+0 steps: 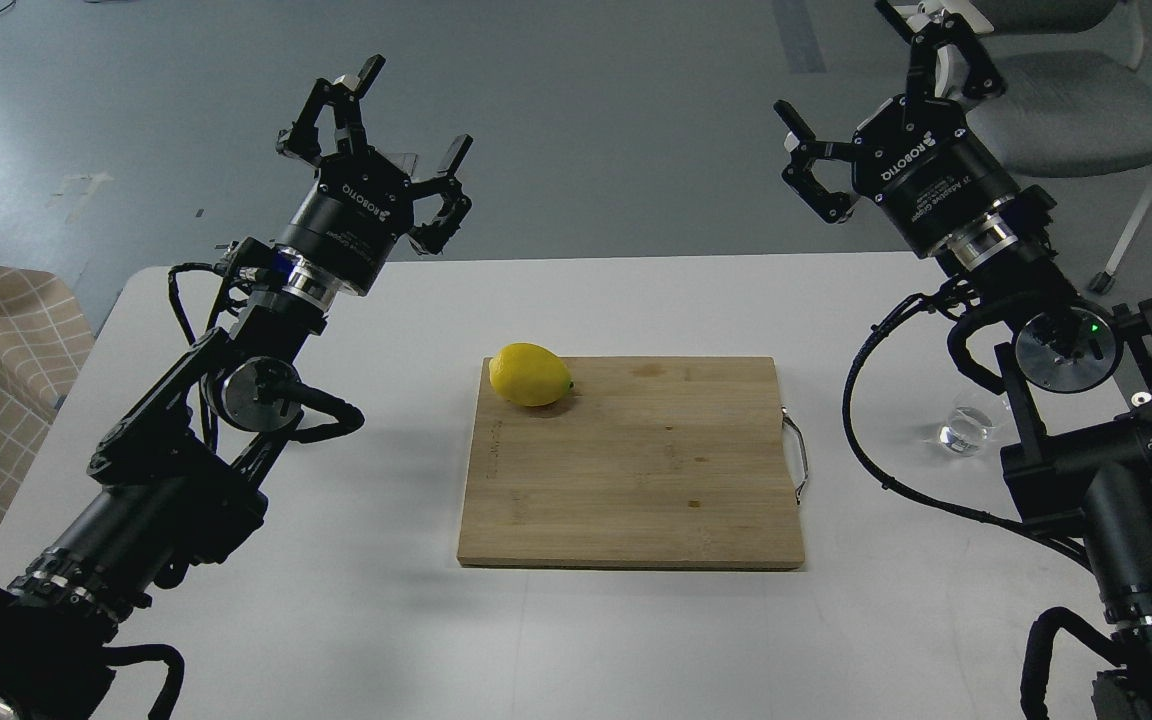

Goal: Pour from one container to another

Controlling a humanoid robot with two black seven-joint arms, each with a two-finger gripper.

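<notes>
A small clear glass cup [966,428] stands on the white table at the right, partly tucked behind my right arm. The other container is not visible in this view. My left gripper [414,108] is raised above the table's far left edge, fingers spread open and holding nothing. My right gripper [841,60] is also held high over the far right edge, open and empty, well above and behind the cup.
A wooden cutting board [636,470] with a metal handle lies in the middle of the white table [386,620]. A yellow lemon [530,375] rests on its far left corner. A grey chair [1076,110] stands behind the table at the right.
</notes>
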